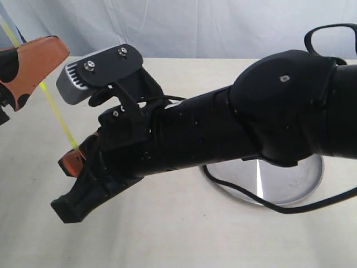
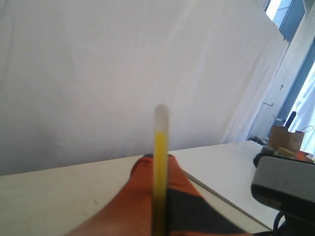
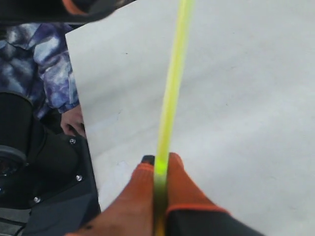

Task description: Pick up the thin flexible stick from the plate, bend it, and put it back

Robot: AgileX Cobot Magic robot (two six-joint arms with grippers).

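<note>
The thin flexible stick (image 1: 56, 111) is a bright yellow strand held in the air at the left of the exterior view, stretched almost straight between both grippers. My left gripper (image 1: 34, 62), orange-fingered, is shut on its upper part. My right gripper (image 1: 73, 161) is shut on its lower end. In the left wrist view the stick (image 2: 160, 157) rises from the left gripper (image 2: 156, 161) to a pale tip. In the right wrist view the stick (image 3: 172, 88) runs away from the right gripper (image 3: 158, 166). The silver plate (image 1: 290, 181) lies on the table, half hidden under the right arm.
The right arm (image 1: 223, 128) spans the exterior view over the cream table (image 1: 178, 234), and a black cable (image 1: 290, 207) crosses the plate's rim. A person in blue patterned clothing (image 3: 34, 73) is beside the table edge. A white curtain (image 2: 98, 73) hangs behind.
</note>
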